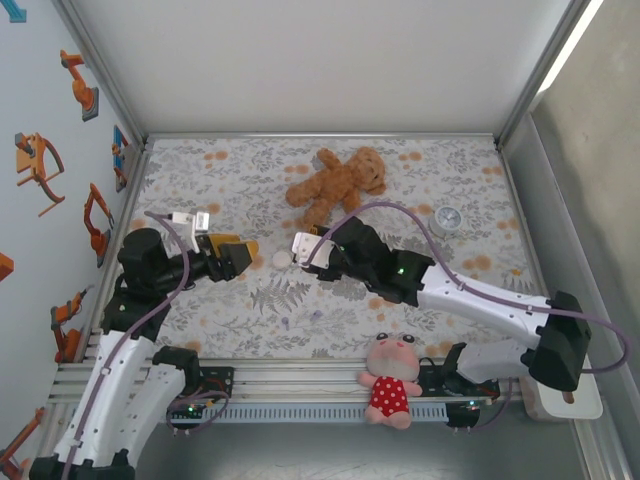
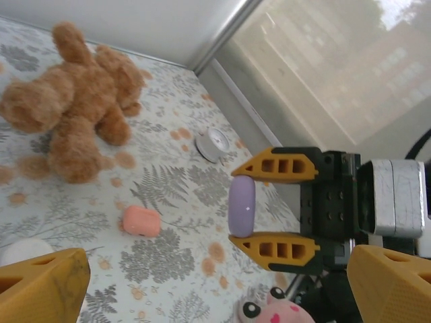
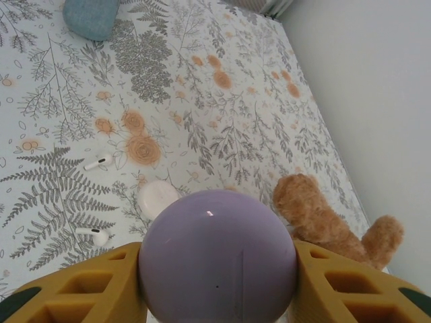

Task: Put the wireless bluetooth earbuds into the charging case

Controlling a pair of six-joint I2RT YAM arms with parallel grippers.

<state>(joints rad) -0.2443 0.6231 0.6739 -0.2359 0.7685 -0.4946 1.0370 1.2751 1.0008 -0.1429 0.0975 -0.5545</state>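
Observation:
My right gripper (image 3: 219, 269) is shut on a round pale purple charging case (image 3: 217, 256), its yellow fingers (image 3: 81, 286) pressing on both sides. The same purple case (image 2: 242, 202) appears in the left wrist view, edge-on in the right gripper (image 2: 234, 208), held above the table. Two white stemmed earbuds (image 3: 97, 162) (image 3: 93, 233) lie on the floral cloth beyond it. My left gripper (image 1: 248, 256) stands open just left of the right gripper (image 1: 300, 262); its yellow fingertips (image 2: 47, 286) are wide apart with nothing between them.
A white oval case (image 3: 159, 198) lies beside the earbuds. A pinkish-orange case (image 2: 142, 221) and a blue case (image 3: 91, 17) lie on the cloth. A brown teddy bear (image 1: 335, 182) and a round dial (image 1: 445, 221) sit farther back. A pink plush doll (image 1: 390, 380) rests at the near rail.

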